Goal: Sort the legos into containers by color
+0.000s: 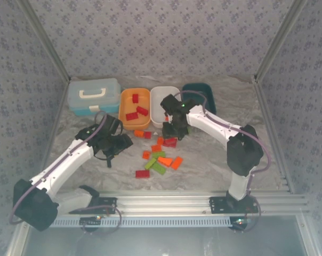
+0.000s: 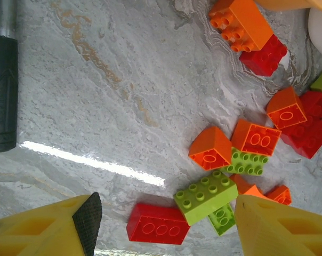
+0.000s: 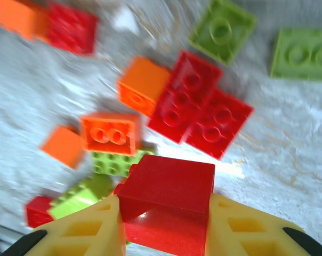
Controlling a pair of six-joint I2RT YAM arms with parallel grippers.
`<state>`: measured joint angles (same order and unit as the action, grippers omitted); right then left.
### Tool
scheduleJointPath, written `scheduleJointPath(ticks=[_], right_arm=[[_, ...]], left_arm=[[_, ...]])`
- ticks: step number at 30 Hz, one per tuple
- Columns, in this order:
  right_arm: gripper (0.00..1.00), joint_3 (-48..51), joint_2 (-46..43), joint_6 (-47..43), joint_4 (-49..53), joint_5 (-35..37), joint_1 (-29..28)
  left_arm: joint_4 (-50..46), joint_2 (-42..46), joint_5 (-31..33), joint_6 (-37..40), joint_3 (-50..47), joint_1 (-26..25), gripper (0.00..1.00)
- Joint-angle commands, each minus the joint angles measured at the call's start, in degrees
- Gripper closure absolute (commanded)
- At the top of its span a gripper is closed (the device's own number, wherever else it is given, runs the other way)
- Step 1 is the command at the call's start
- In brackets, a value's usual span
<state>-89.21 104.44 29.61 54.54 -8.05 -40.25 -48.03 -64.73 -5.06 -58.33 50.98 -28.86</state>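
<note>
no text, label, brand, number or sign can be read in any view. any moulded marking on the legos [image 2: 212, 195] is too small or too blurred to make out.

The small rectangular plastic bricks [image 1: 160, 158] are red, orange and lime green, and the rounded plastic trays are an orange tray [image 1: 134, 91], a white tray [image 1: 163, 89] and a dark teal tray [image 1: 208, 96]. The lidded plastic case [image 1: 93, 96] is light blue with a white handle. The tabletop [image 1: 203, 170] is marbled grey-white, and the walls [image 1: 161, 37] carry a small grey floral print.
</note>
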Motion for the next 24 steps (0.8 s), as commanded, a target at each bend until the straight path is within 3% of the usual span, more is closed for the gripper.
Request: scheduleJointPath(ticks=[1, 10, 15, 24], right_arm=[[0.64, -8.79, 4.35, 1.87, -0.03, -1.55, 0.31], [0.64, -35.92, 23.76, 5.29, -4.40, -3.48, 0.02], [0.63, -50.79, 34.49, 7.63, -0.99, -3.90, -0.25], [0.56, -53.78, 39.96, 10.19, 0.31, -3.36, -1.33]], left_arm=[[-2.37, -0.16, 0.92, 1.02, 2.06, 0.08, 0.31], [-3.80, 0.12, 1.04, 1.83, 2.53, 0.12, 0.31], [-4.50, -0.10, 0.69, 3.59, 3.24, 0.12, 0.31], [-3.56, -1.19, -1.10, 6.52, 3.93, 0.08, 0.31]])
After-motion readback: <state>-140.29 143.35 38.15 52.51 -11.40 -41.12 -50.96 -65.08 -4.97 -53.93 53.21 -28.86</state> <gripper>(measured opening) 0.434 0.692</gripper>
